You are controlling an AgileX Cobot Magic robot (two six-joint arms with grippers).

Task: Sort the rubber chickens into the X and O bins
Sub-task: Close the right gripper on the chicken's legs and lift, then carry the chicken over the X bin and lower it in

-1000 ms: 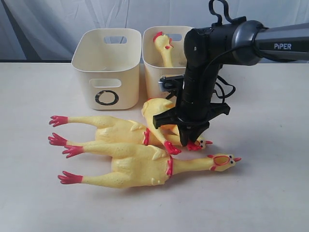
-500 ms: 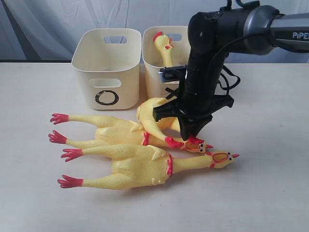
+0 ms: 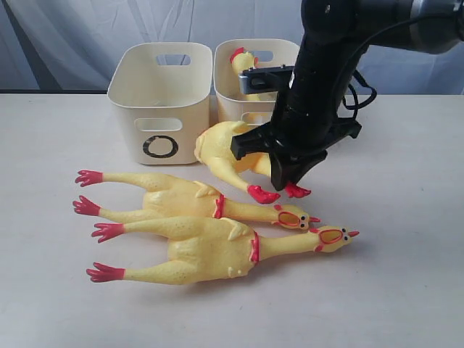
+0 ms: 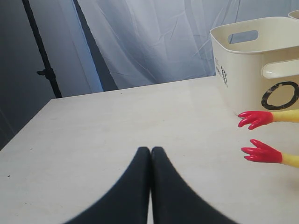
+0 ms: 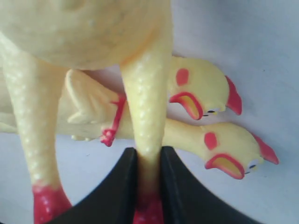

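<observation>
The right pincer [image 3: 285,181] has risen, hoisting a chicken [image 3: 221,148] clamped by one leg.

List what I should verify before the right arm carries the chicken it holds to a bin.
1. Right tool shut on held chicken's leg: ok.
2. Held chicken's feet free of lying chicken below: ok.
3. O bin upright, mouth unblocked: ok.
4. Second bin's mark readable: not ok, arm hides it.
5. Left tool shut, apart from bins: ok.
</observation>
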